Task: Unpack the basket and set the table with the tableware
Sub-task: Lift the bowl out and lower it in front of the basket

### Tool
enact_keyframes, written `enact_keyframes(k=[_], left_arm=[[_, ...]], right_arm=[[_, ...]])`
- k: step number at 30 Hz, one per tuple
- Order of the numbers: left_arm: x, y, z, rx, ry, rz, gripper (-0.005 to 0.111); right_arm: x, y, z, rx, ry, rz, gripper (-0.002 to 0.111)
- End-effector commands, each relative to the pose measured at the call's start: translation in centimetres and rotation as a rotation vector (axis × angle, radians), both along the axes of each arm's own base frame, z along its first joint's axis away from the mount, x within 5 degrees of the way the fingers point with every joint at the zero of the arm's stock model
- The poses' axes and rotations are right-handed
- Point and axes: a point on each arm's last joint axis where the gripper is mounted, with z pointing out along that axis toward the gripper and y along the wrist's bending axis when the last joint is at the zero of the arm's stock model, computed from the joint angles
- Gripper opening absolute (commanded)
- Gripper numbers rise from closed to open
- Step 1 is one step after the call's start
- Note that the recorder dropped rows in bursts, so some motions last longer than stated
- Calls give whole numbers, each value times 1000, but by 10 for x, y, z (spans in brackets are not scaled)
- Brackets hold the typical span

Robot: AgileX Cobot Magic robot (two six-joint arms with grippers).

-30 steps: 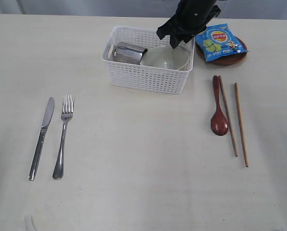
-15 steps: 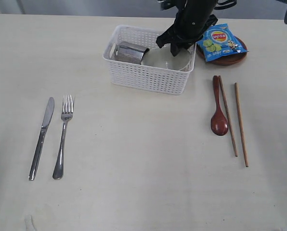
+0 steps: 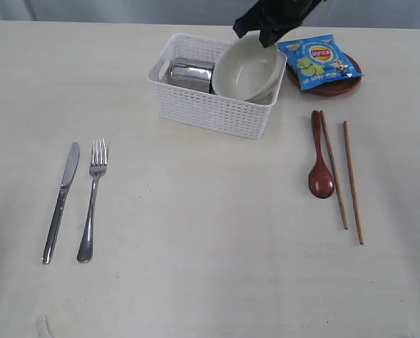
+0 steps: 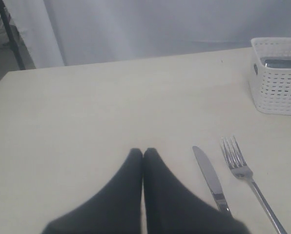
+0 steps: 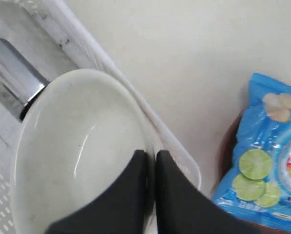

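Observation:
The white perforated basket (image 3: pixel 210 105) stands at the back middle of the table (image 3: pixel 196 232). My right gripper (image 3: pixel 265 36) is shut on the rim of the off-white bowl (image 3: pixel 246 67), which is tilted up above the basket's right end; the wrist view shows the bowl (image 5: pixel 77 146) pinched at the gripper (image 5: pixel 151 155). The steel cup (image 3: pixel 190 74) lies in the basket. Knife (image 3: pixel 60 201) and fork (image 3: pixel 92 198) lie at the left. The wooden spoon (image 3: pixel 320 158) and two chopsticks (image 3: pixel 352 179) lie at the right. My left gripper (image 4: pixel 143 152) is shut, empty, near the knife (image 4: pixel 210 179).
A blue snack bag (image 3: pixel 318 60) rests on the small brown plate (image 3: pixel 337 87) right of the basket; the right wrist view shows the bag (image 5: pixel 267 165) close to the bowl.
The right gripper has risen, lifting the bowl from lying flat in the basket to tilted above its right end. The basket shifted slightly.

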Motion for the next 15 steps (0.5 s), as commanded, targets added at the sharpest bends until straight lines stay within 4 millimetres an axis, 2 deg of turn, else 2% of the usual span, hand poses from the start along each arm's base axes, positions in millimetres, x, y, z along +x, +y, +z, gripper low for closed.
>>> enact_keyframes(k=[1,6,9,12,15], left_arm=[[0,0,-1,1,0,-4,0],[0,0,-1,1,0,-4,0],[0,0,-1,1,0,-4,0],[0,0,-1,1,0,-4,0],[0,0,-1,1,0,-4,0]], right_arm=[[-8,-6,45,21,-108,2,-1],[-26,-11,82,48,-135,2,-1],[-42,-7,100,151,-79,3,-1],[-59,2,102,236,62,60,-1],[-73,20,92,311,166,125,-1]])
